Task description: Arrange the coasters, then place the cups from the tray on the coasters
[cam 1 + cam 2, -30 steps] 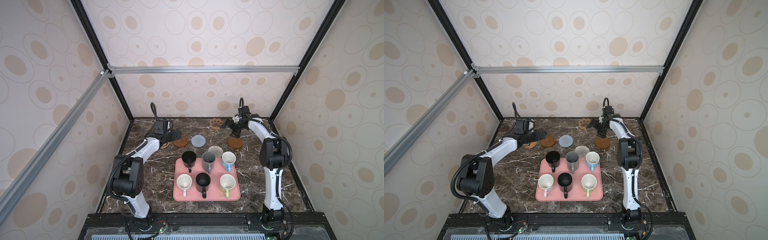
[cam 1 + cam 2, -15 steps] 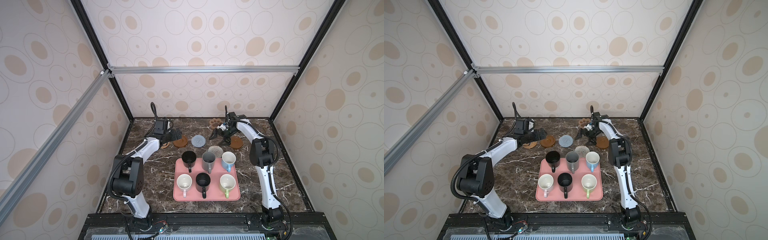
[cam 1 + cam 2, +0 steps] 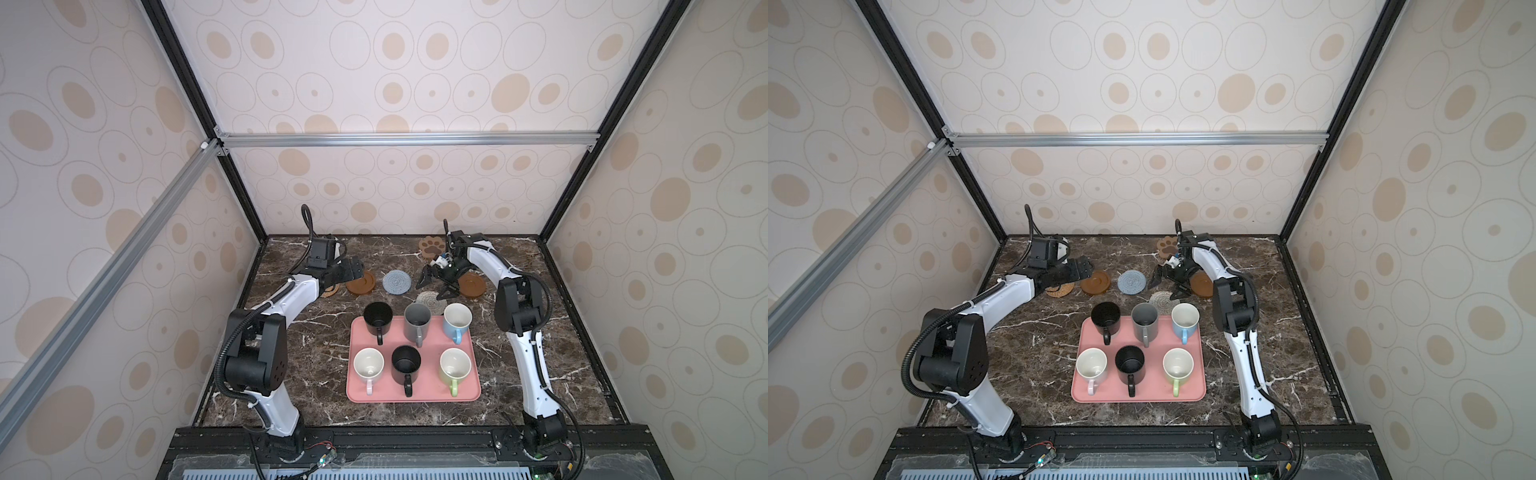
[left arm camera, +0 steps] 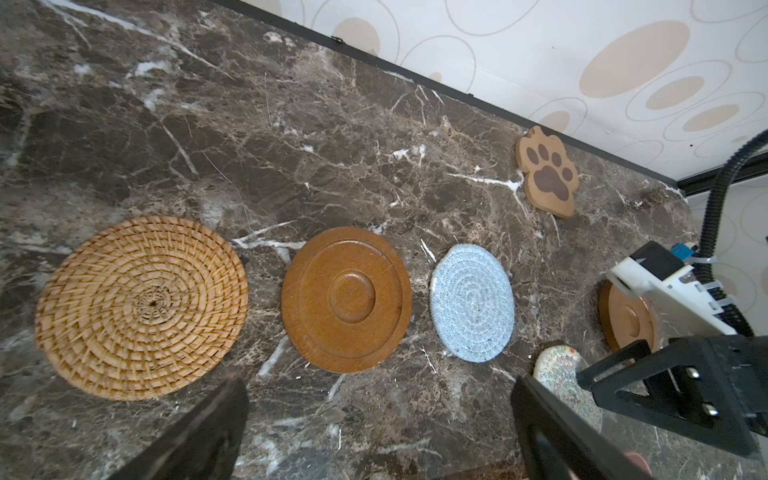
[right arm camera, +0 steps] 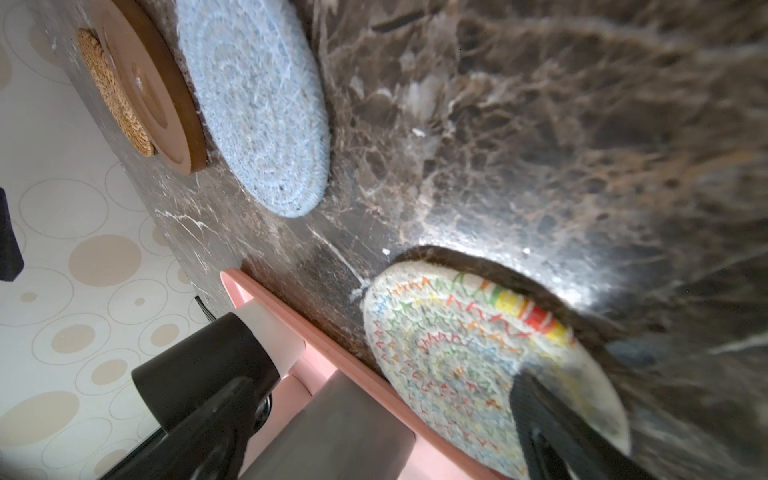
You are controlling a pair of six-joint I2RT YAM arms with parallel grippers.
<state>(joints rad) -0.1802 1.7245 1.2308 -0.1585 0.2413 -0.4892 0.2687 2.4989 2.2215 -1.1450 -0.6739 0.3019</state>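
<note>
Six coasters lie behind the pink tray (image 3: 469, 388): a rattan disc (image 4: 141, 305), a brown disc (image 4: 347, 299), a blue-grey knitted round (image 4: 471, 301), a cream knitted round (image 3: 428, 300), a second brown disc (image 3: 473, 286) and a paw shape (image 3: 432, 247). Several cups stand on the tray, among them a grey one (image 3: 417, 322) and a light blue one (image 3: 457, 320). My left gripper (image 3: 352, 269) hovers open over the rattan and first brown discs. My right gripper (image 3: 432, 291) is open just above the cream round (image 5: 478, 357), one finger (image 5: 552, 432) over it.
The back wall runs close behind the paw coaster. The tray's far rim (image 5: 316, 332) and the grey cup (image 5: 332, 428) sit right beside the cream round. Bare marble (image 3: 307, 332) lies left of the tray and more (image 3: 577, 332) to its right.
My right gripper has swung left and forward, from over the right brown disc to over the cream knitted round. The left arm has hardly moved.
</note>
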